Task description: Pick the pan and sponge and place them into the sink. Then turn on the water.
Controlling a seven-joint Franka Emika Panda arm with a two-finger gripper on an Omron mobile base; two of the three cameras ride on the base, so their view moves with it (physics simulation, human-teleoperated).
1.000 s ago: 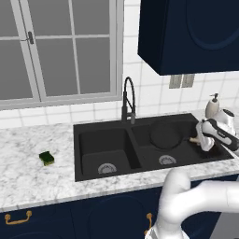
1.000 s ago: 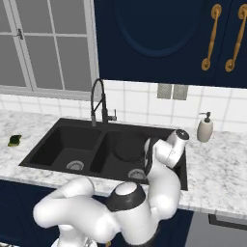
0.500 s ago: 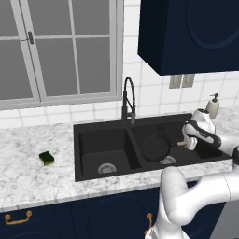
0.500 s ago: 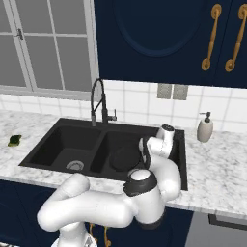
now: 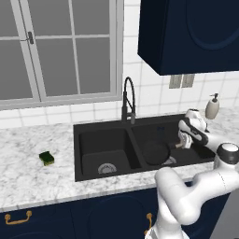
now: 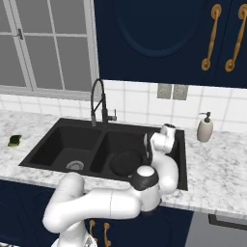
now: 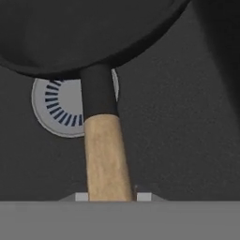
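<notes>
claw: the claw (image 5: 185,140) is closed narrowly on the wooden handle of the pan (image 5: 156,152), holding it at the handle's outer end over the right basin of the sink (image 5: 88,136).

pan, place: inside the right basin, low over its floor; in the hand view the silver drain (image 7: 70,107) shows directly beneath the spot where the handle meets the dark bowl (whether the pan's bottom already touches the basin floor I cannot tell).

pan, long axis: the handle (image 7: 105,154) runs straight out from the claw toward the bowl, so the bowl lies ahead of the claw, toward the centre divider, with the claw at the basin's right side.

sponge: the sponge (image 5: 46,158) lies on the tabletop (image 5: 28,172) to the left of the sink, well apart from the claw, across both basins.

faucet: the faucet (image 5: 128,99) stands behind the divider, between claw and sponge; no stream is visible.

judgement: the pan looks about ready to be let go; the next reach would be a long one leftward over the sink to the sponge (water last).
</notes>
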